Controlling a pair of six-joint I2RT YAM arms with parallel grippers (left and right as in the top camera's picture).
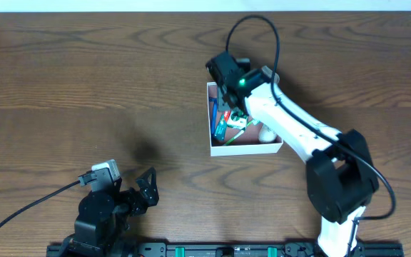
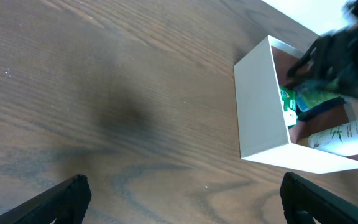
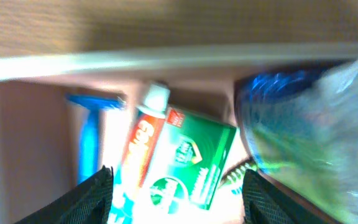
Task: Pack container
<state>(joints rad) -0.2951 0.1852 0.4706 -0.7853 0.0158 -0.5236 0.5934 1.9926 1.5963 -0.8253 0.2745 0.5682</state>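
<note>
Reaching arm: the right arm [image 1: 291,121] stretches from the near right edge of the table [image 1: 84,86] up over the container [image 1: 246,149].
Container: a square, shallow box with white outer walls and a pinkish-brown inside, standing on the table right of centre, flat on its base.
Right jaws: parted and hanging above the far left part of the container. The two dark fingertips [image 3: 95,196] frame the contents from above, and nothing is clamped between them.
Below the right jaws: a red-and-white toothpaste tube [image 3: 143,140] and a green carton [image 3: 194,162] lie side by side on the container floor, directly in the gap between the fingertips. A blue-handled item [image 3: 90,137] lies along the wall to their left.
Right of the right jaws: a blue-and-green bottle of clear plastic, blurred in the wrist view. It sits outside the right fingertip.
Far wall: the container's white rim [image 3: 166,59] runs across the top of the right wrist view, with bare table beyond it.
Other contents: a white tube with green print [image 2: 347,134] lies against the near right side of the container.
Left arm: the left arm [image 1: 102,210] is folded at the near left edge of the table, well apart from the container.
Left jaws: spread wide, with both fingertips [image 2: 61,199] over bare wood and nothing between them. The container [image 2: 260,106] lies ahead of them and off to the right.
</note>
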